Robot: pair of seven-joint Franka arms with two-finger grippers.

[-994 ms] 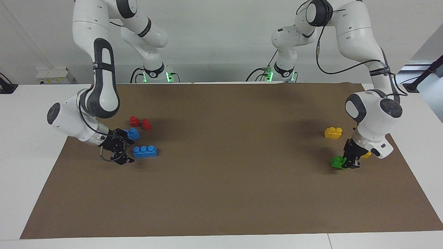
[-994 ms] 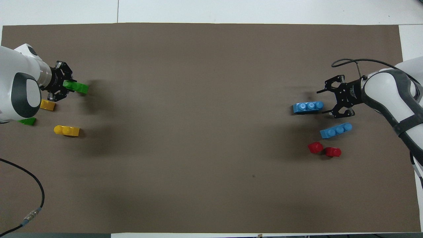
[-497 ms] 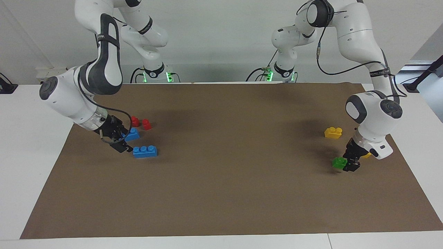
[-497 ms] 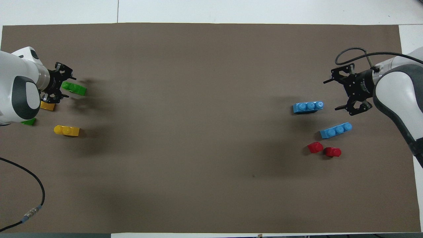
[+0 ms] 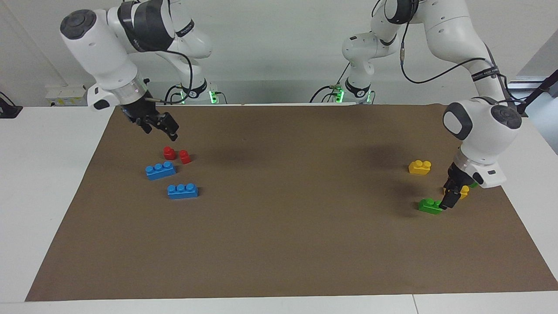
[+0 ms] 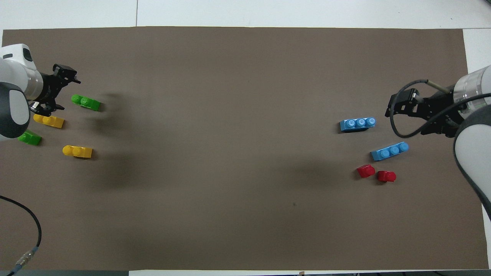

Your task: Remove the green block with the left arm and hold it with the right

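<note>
A green block (image 5: 429, 206) with two studs lies on the brown mat at the left arm's end of the table; it also shows in the overhead view (image 6: 85, 102). My left gripper (image 5: 451, 197) is open and empty, raised above the table and back from that block; from above (image 6: 61, 92) a gap shows between them. A second green block (image 6: 28, 137) lies nearer to the robots, partly under the left arm. My right gripper (image 5: 161, 130) is open and empty, raised over the mat by the red pieces (image 5: 176, 154).
Two yellow bricks (image 6: 78, 151) (image 6: 49, 120) lie near the green blocks. Two blue three-stud bricks (image 5: 182, 190) (image 5: 160, 170) and two red pieces (image 6: 376, 173) lie at the right arm's end. The brown mat (image 5: 287, 226) covers the table.
My left gripper has let go of the green block, which now lies on the mat, and has drawn back. My right gripper has risen from beside the blue bricks and moved toward the robots.
</note>
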